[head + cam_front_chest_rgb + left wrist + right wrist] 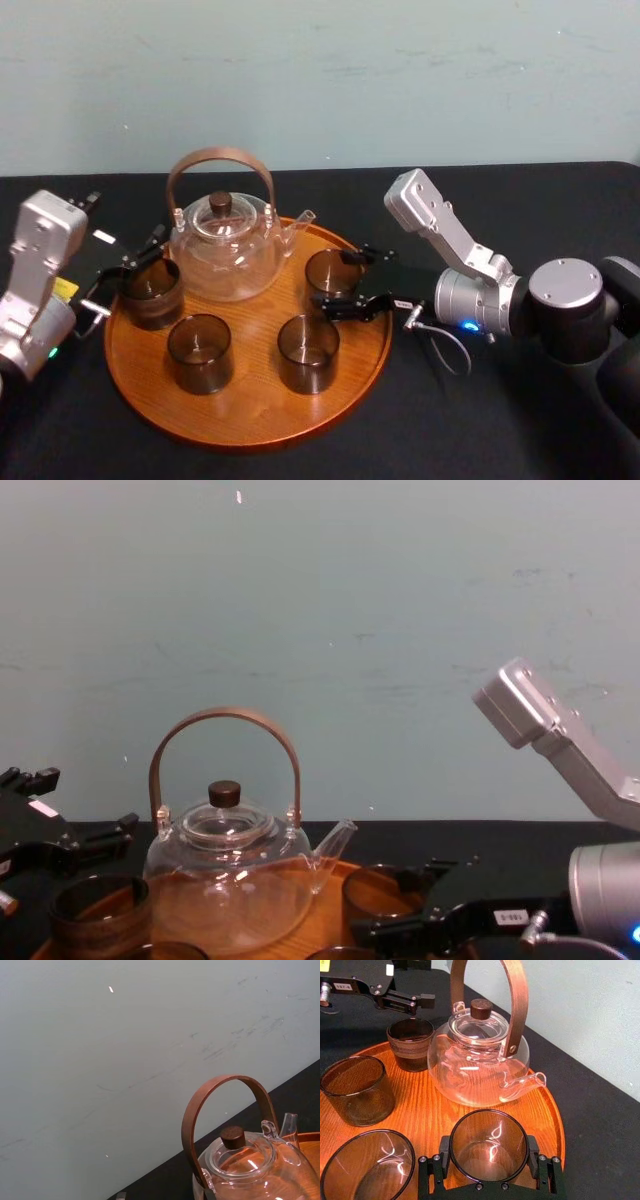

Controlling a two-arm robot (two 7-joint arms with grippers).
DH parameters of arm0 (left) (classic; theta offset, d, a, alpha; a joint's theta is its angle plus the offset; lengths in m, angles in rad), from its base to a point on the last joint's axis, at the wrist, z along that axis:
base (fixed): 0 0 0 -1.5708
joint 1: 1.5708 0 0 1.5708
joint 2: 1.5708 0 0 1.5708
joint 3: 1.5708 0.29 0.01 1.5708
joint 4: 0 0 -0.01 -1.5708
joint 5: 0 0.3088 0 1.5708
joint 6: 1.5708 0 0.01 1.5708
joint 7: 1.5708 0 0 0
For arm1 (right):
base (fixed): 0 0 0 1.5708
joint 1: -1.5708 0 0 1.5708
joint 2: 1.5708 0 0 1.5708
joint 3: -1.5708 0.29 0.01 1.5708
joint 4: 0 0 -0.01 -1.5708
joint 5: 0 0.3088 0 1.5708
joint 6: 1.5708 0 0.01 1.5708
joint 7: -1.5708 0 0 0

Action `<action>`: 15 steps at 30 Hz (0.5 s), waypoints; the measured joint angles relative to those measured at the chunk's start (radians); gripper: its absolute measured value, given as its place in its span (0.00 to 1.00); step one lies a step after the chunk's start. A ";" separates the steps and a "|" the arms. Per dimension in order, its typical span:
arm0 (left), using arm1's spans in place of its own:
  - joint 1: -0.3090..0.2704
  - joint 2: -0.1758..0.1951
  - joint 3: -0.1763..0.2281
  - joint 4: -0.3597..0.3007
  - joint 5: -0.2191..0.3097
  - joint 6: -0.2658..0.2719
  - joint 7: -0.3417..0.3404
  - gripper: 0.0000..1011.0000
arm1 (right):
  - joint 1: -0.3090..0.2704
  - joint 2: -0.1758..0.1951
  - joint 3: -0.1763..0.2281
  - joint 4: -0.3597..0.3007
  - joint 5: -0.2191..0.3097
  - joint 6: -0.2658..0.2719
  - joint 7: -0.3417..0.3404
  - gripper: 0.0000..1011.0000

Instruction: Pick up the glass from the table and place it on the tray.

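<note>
Head view: placing step, near its end. The glass [328,268] stands on the tray [250,425], right-rear, just beside the teapot [222,250]. The right tool [332,280] straddles it from the right, forearm low over the bench [470,430], wrist roughly level. The left tool [138,272] is spread apart at the tray's left edge by the left-rear cup [152,292]; looks idle to me.

Left wrist view: teapot [250,1160] and a bit of tray [306,1136], with the camera tipped up at the wall.

Right wrist view: glass [489,1142] is upright, base on the tray [545,1110]. Pads [445,1157] sit tight against its wall on both sides, so the right tool reads as clamped on it.

Chest view: right tool [415,905] comes in low from the right around the glass [372,890]. Left tool [70,825] is apart, above the left-rear cup.

Next move as I judge it: let go, then back out to the right, clear of the teapot spout and the front cup [367,1165].
</note>
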 joint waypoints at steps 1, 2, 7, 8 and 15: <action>0.000 0.000 0.000 0.000 0.000 0.000 0.000 0.99 | 0.000 0.000 0.000 0.001 -0.002 -0.001 -0.003 0.89; 0.000 0.000 0.000 0.000 0.000 0.000 0.000 0.99 | 0.000 -0.001 0.000 0.002 -0.005 -0.001 -0.005 0.89; 0.000 0.000 0.000 0.000 0.000 0.000 0.000 0.99 | 0.000 -0.001 0.000 0.002 -0.005 -0.001 -0.005 0.89; 0.000 0.000 0.000 0.000 0.000 0.000 0.000 0.99 | 0.000 -0.001 0.001 0.002 -0.004 -0.002 -0.005 0.89; 0.000 0.000 0.000 0.000 0.000 0.000 0.000 0.99 | -0.001 0.000 0.001 0.001 -0.003 -0.002 -0.004 0.90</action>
